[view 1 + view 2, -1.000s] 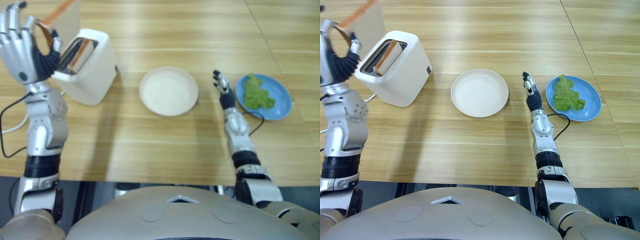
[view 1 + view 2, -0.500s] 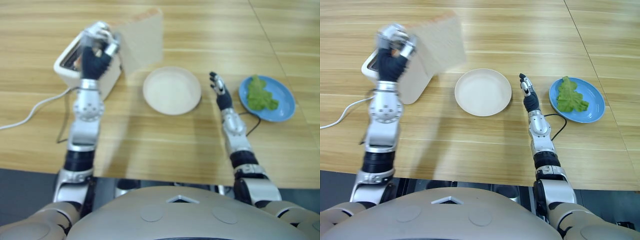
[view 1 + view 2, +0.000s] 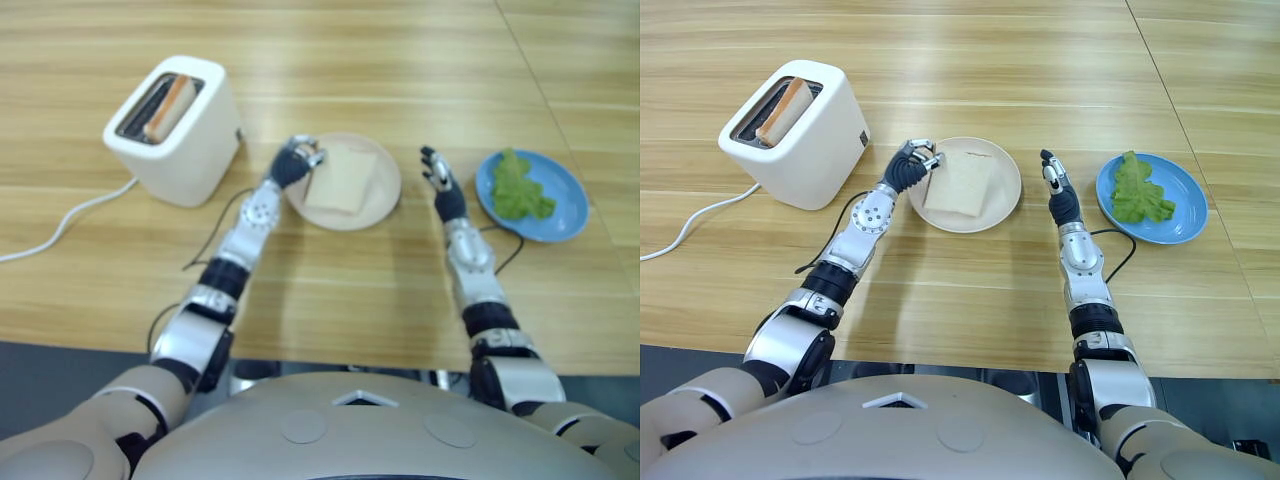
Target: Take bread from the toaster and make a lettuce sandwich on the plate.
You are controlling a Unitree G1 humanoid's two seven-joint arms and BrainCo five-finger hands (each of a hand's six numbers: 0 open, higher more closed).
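Left hand (image 3: pixel 910 165): at the left rim of the plate (image 3: pixel 1010 195), fingers curled onto the far left corner of the bread slice (image 3: pixel 960 184).
Bread slice: flat on the plate, directly right of the left hand and well left of the right hand.
Right hand (image 3: pixel 1058 190): between the two plates, fingers straight, holding nothing.
Lettuce (image 3: pixel 1132 190): on the blue plate (image 3: pixel 1180 215), just right of the right hand, which is the nearer one. Its long axis runs away from the robot, parallel to that hand.
Second slice (image 3: pixel 783 110): in the toaster (image 3: pixel 800 145), left of and beyond the left hand.
Judged next: left hand lets go, right hand takes the lettuce.
Views: both agree. The right eye view shows more of the toaster's right wall.
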